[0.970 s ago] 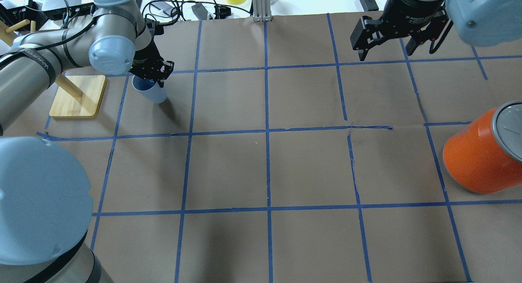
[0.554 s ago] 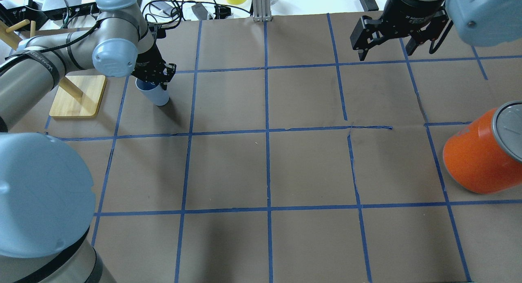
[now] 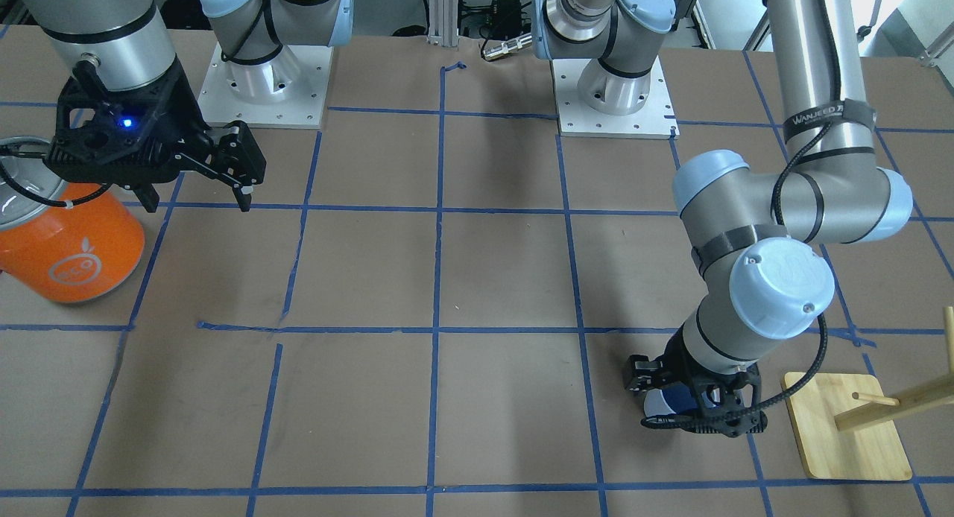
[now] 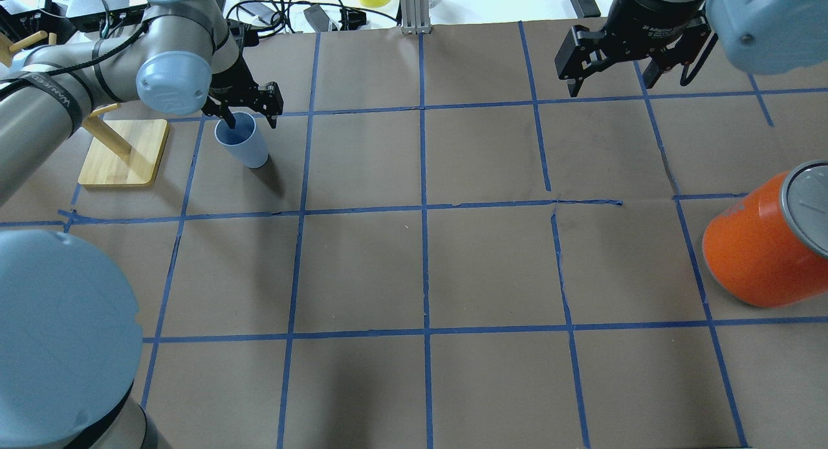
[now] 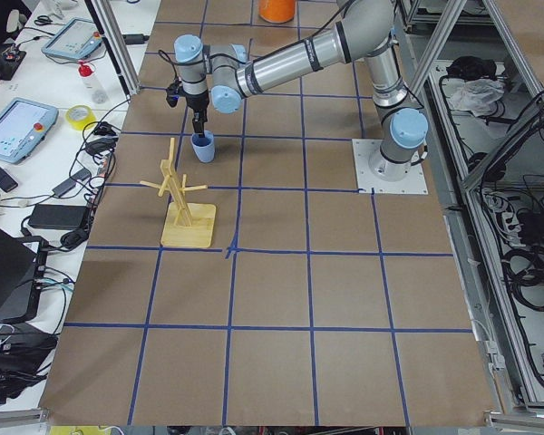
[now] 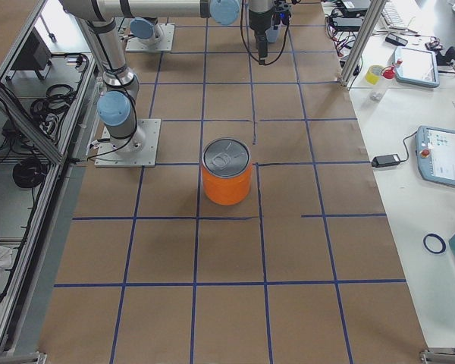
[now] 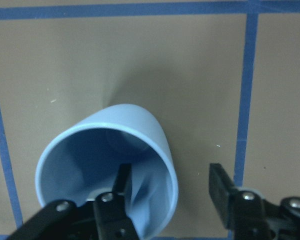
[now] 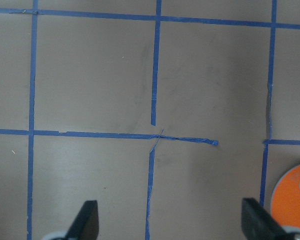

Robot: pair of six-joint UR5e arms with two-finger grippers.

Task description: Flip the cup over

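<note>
The pale blue cup (image 4: 246, 146) stands upright, mouth up, on the brown paper at the far left; it also shows in the front view (image 3: 659, 402) and the left side view (image 5: 202, 148). My left gripper (image 4: 252, 116) is open just above it. In the left wrist view the cup (image 7: 140, 125) fills the lower left: one finger (image 7: 121, 186) hangs inside the mouth, the other (image 7: 221, 190) outside, and the cup's wall sits between them untouched. My right gripper (image 4: 611, 87) is open and empty, high over the far right.
A big orange can (image 4: 757, 255) with a silver top stands at the right edge, below my right gripper (image 3: 197, 203). A wooden peg stand (image 4: 123, 153) sits just left of the cup. Blue tape lines grid the paper.
The left gripper was shut on the tilted cup, set it upright on the table, then opened and lifted a little. The right arm has not moved.
</note>
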